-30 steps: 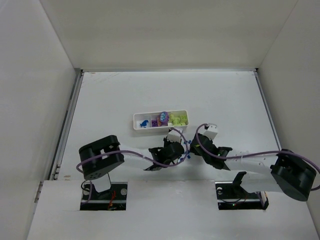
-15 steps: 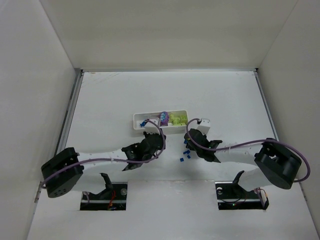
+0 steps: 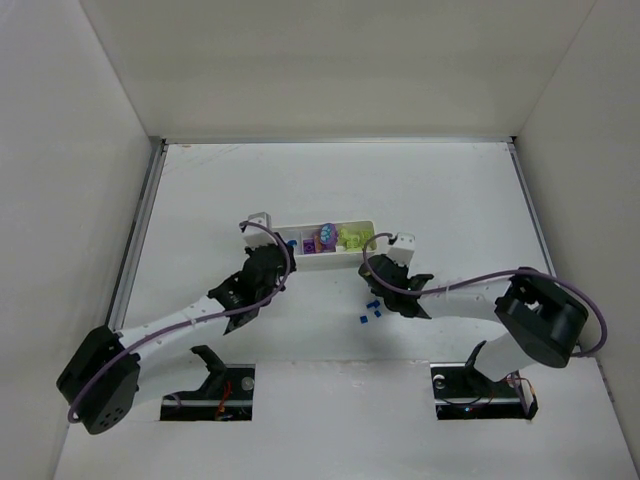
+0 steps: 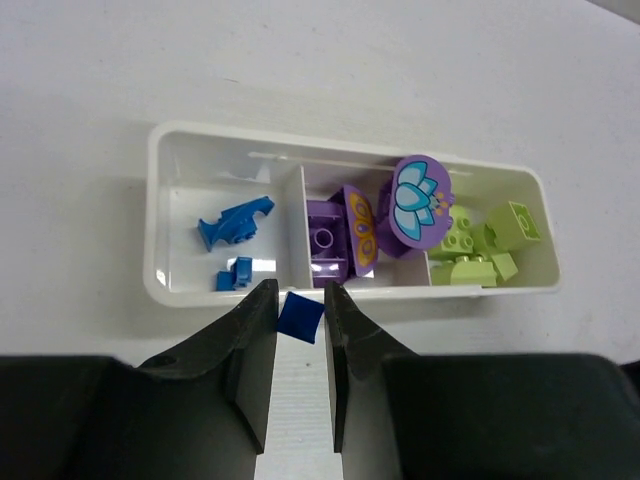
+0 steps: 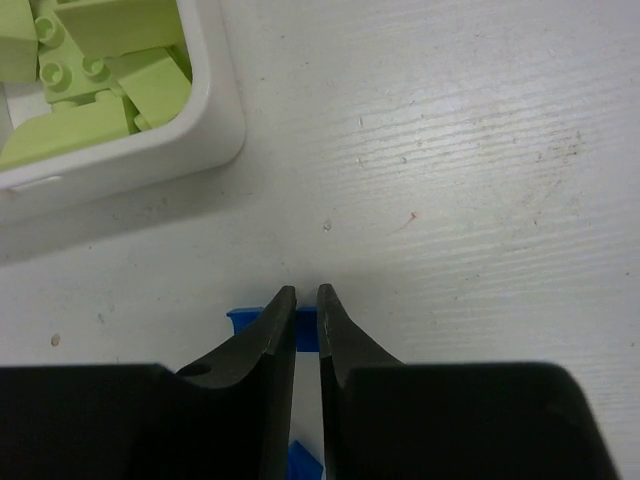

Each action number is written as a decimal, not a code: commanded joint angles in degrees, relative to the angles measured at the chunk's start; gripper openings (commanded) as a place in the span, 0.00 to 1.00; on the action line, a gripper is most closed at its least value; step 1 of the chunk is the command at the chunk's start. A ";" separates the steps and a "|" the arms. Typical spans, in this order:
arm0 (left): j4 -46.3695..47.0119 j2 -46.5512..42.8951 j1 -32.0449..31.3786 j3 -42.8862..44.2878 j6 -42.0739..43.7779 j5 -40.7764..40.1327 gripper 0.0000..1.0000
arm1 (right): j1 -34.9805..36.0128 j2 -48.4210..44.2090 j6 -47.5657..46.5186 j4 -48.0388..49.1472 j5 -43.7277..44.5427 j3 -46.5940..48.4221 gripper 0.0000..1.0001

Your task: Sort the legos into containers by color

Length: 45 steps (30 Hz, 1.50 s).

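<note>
Jaws on the left gripper [image 4: 300,300] are closed to the width of a small blue plastic brick [image 4: 300,318] and pinch it by two opposite sides. The wrist view shows it held just short of the near wall of the long white plastic three-compartment tray [image 4: 152,200], level with the divider between the left and middle compartments. The left compartment lies at about 11 o'clock from the held brick and already has a blue fish-shaped piece [image 4: 235,222] and tiny blue bits [image 4: 233,275]. The middle one holds purple bricks [image 4: 328,245] with a round purple lotus-printed tile [image 4: 420,200] leaning over them, and the right one holds lime-yellow bricks [image 4: 480,250]. The right gripper [image 5: 305,300] has its jaws drawn in to a thin slit, tips down over another blue brick [image 5: 245,318] on the white worktop [image 3: 450,200]. I cannot tell whether they actually have hold of it. Several loose blue bricks [image 3: 372,312] lie at about 5 o'clock from the tray (the only colour I can see outside it). The step in hand looks like delivering blue pieces, late in the sort. The left arm's next move calls for a short carry forward and leftward over the wall into the blue compartment. It should clear the divider before releasing, since a drop here could land on the rim or among the purple.
</note>
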 commanded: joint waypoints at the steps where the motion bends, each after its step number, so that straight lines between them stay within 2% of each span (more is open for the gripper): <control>1: 0.59 -0.81 1.81 -0.69 0.34 1.01 0.17 | 1.46 -1.70 0.64 -2.70 2.21 0.62 0.16; 12: 4.02 9.64 7.87 2.91 2.71 3.65 0.19 | 6.03 -11.02 -1.99 -3.50 2.21 3.60 0.16; 16: 5.34 11.75 9.29 3.70 3.06 4.53 0.24 | 8.41 -9.71 -3.66 -1.92 1.25 7.81 0.16; 19: 5.43 11.41 9.73 3.80 3.07 4.88 0.32 | 9.20 -7.08 -5.59 0.80 -0.42 11.06 0.16; 21: 5.43 10.01 9.81 3.27 3.07 4.79 0.38 | 9.55 -5.06 -6.39 2.65 -1.91 13.43 0.16; 24: 5.17 6.50 10.08 1.87 2.72 4.62 0.41 | 9.64 -1.28 -7.53 5.02 -4.28 17.13 0.16; 29: 2.63 -4.57 9.99 -1.91 1.66 4.36 0.37 | 9.47 6.54 -9.64 8.54 -8.33 24.95 0.16; 38: -12.22 -21.80 10.08 -7.18 0.96 3.65 0.33 | 6.65 19.46 -9.99 13.21 -15.63 36.46 0.19; 40: -14.42 -24.27 8.51 -8.42 -0.18 3.91 0.32 | 6.65 21.49 -9.91 13.03 -15.72 38.31 0.24; 43: -15.93 -26.12 5.00 -9.56 -1.41 4.53 0.32 | 6.13 21.85 -9.82 13.21 -15.54 39.55 0.40; 45: -15.14 -26.04 1.31 -10.18 -2.29 4.09 0.32 | 5.95 20.01 -10.34 13.29 -15.10 39.03 0.47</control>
